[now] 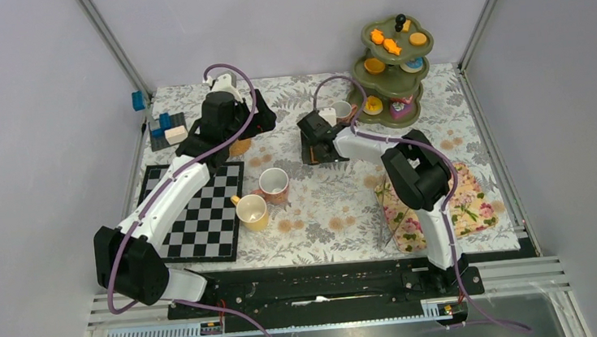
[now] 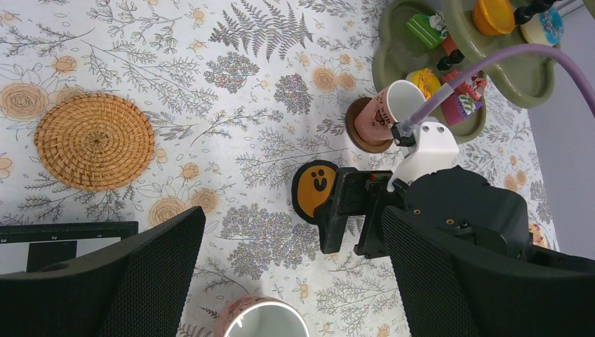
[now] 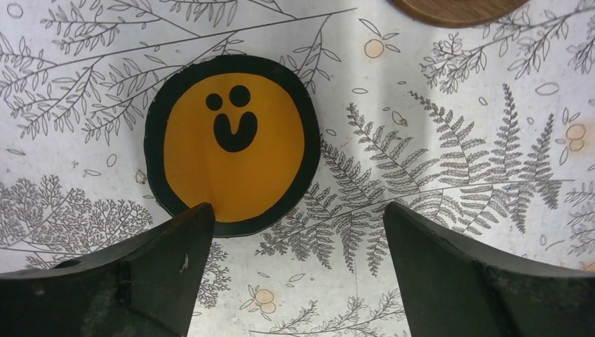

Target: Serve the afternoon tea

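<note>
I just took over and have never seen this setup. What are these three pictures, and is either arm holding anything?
Two robot arms are bolted side by side at the near edge, each ending in a two-finger gripper. The wide picture looks down from above and behind them; the other two come from cameras on the wrists. On the patterned cloth: a chessboard, a yellow mug, a pink mug, another mug on a brown coaster beside the green three-tier stand of sweets, and a woven coaster. The left gripper is open, empty. The right gripper is open above an orange smiley disc. Nothing is held.
</note>
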Available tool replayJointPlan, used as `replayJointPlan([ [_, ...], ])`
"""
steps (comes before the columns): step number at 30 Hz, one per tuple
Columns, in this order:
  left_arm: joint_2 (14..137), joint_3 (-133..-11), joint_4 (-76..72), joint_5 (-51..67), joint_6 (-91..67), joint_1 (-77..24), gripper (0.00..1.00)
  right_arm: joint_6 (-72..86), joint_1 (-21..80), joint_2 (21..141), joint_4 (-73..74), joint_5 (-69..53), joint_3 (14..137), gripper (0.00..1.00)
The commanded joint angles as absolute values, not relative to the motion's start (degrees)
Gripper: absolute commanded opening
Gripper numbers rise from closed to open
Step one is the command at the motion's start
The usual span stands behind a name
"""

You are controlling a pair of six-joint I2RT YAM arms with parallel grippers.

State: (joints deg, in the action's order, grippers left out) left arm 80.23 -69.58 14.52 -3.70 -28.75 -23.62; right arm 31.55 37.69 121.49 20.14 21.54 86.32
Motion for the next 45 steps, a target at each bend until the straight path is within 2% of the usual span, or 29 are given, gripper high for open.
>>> replayJointPlan([
  [1, 78.3, -68.84, 12.04, -4.13, -28.27, -23.55, 0.99, 26.27, 37.46, 122.66, 21.8, 19.45, 90.32, 0.99],
  [12, 78.06, -68.87, 11.8, -3.97, -28.04, -23.55, 0.99, 22.78, 37.52, 129.83, 23.63, 19.01, 101.5, 1.0],
  [21, 78.12, -68.95, 11.87, -3.71, -28.03, -23.55, 0.99, 22.67, 39.34, 132.76, 29.37, 25.55, 103.46, 0.99],
  [24, 78.06, -68.92, 11.86, -3.77, -27.95, -23.55, 0.99, 22.91, 39.31, 133.36, 30.73, 26.51, 103.55, 0.95],
  [26, 77.98, -68.9, 11.83, -3.85, -27.95, -23.55, 0.99, 23.26, 39.33, 133.08, 30.67, 26.31, 102.73, 0.9],
  [29, 77.98, -68.85, 11.8, -3.84, -27.86, -23.55, 0.99, 25.15, 38.45, 131.39, 29.99, 24.2, 99.63, 0.86],
  [45, 78.14, -68.61, 11.59, -3.35, -28.12, -23.55, 0.99, 27.5, 28.14, 117.32, 21.37, 22.65, 77.2, 0.85],
])
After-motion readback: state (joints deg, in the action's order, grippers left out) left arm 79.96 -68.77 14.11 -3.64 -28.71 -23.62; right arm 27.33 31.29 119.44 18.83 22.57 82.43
